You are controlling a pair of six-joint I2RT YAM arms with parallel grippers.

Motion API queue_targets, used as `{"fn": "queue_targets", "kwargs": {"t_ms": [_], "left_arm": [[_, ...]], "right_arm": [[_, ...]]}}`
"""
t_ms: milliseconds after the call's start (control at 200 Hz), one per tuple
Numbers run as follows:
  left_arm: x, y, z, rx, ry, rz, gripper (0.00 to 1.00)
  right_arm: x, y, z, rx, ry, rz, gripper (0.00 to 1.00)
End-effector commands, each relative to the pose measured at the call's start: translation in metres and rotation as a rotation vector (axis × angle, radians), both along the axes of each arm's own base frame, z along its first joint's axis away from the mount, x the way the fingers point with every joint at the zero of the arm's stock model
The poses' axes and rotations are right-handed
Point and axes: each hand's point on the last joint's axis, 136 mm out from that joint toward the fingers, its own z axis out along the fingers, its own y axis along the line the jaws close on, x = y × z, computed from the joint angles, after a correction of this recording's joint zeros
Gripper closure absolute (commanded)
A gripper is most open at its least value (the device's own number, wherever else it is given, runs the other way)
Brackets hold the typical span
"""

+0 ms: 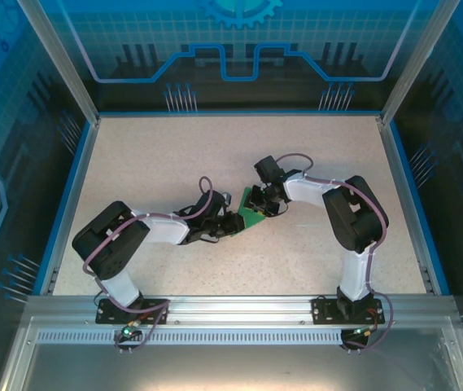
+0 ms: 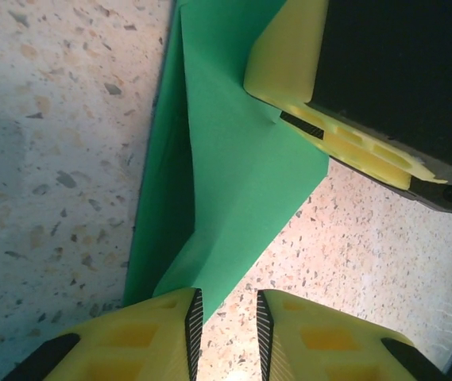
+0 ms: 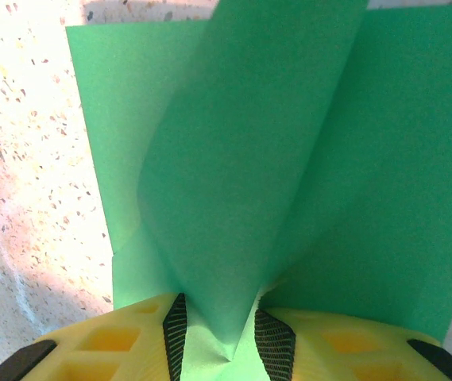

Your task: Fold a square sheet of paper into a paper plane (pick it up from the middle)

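Mostly, your sheet of paper (image 1: 253,217) is hidden under both wrists at the centre of the top view, where just a small green wedge shows on the speckled table (image 1: 174,155). Up close, your right gripper (image 3: 219,337) is clamped on it, ribbed black pads pinching a raised, blurred ridge of matte green whose right edge runs off the frame. Your left gripper (image 2: 226,329) stands slightly parted, bare table between its yellow fingers, and the sheet's creased corner slips behind the lower-left finger.
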Motion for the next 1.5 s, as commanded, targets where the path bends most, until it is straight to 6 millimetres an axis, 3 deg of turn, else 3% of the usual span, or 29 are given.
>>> {"fn": "queue_targets", "kwargs": {"t_ms": [0,220,430,530,870,1495], "left_arm": [[0.001,0.006,0.001,0.042,-0.011,0.012,0.71],[-0.001,0.004,0.001,0.032,-0.003,0.003,0.71],[0.003,-0.010,0.037,-0.080,-0.057,-0.019,0.65],[0.007,-0.013,0.043,-0.091,-0.070,-0.018,0.64],[0.016,-0.020,0.027,-0.065,-0.041,-0.016,0.66],[0.014,-0.007,-0.003,0.038,-0.003,0.005,0.72]], "right_arm": [[-0.108,-0.115,-0.115,-0.519,0.386,-0.015,0.61],[-0.108,-0.115,-0.115,-0.522,0.388,-0.018,0.62],[-0.109,-0.116,-0.116,-0.525,0.388,-0.014,0.62],[-0.109,-0.116,-0.116,-0.524,0.388,-0.013,0.62],[-0.108,-0.115,-0.117,-0.522,0.388,-0.014,0.62],[-0.110,-0.117,-0.117,-0.530,0.393,-0.020,0.62]]}}
